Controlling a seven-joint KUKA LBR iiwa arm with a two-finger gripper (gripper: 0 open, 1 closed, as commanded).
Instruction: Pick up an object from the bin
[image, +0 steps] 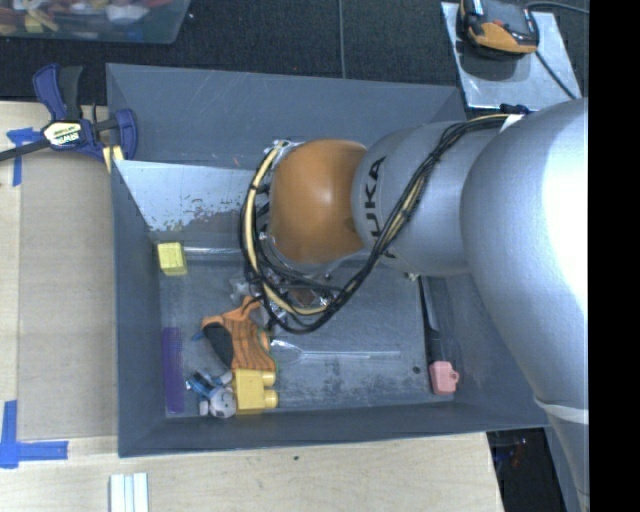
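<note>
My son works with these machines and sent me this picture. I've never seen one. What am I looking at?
One camera looks down into a grey metal bin. The big silver shape coming in from the right is a robot arm; the orange cover on its wrist is part of it. Its job is to pick one thing out. Its end points down over the bin's left half, nearest an orange and black thing. Also in the bin: a yellow brick, a small yellow block, a purple stick and a pink piece. Whether it holds anything, I cannot tell.
</note>
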